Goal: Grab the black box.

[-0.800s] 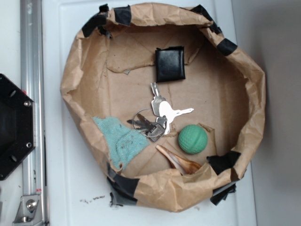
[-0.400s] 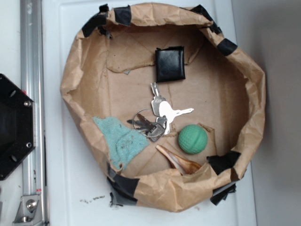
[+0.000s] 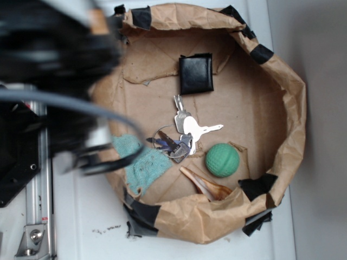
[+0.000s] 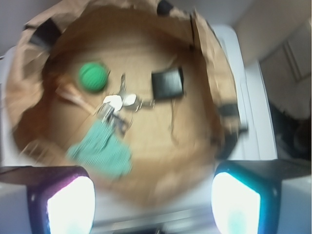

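Note:
The black box (image 3: 196, 75) lies flat at the far side of the brown paper basin (image 3: 293, 108), free of the other things. In the wrist view it (image 4: 167, 83) sits right of centre, well ahead of the fingers. My arm shows as a dark blur over the upper left of the exterior view, with the gripper (image 3: 100, 158) over the basin's left rim, far from the box. In the wrist view the gripper (image 4: 153, 200) is open and empty, with its two fingertips wide apart at the bottom corners.
In the basin lie a bunch of keys (image 3: 181, 132), a green ball (image 3: 222, 160), a teal cloth (image 3: 142, 165) and a wooden piece (image 3: 206, 184). A black hexagonal plate (image 3: 16, 162) and a metal rail (image 3: 40, 216) stand to the left, outside the basin.
My arm has swung into the exterior view from the upper left, where none showed before. The things in the basin have not moved.

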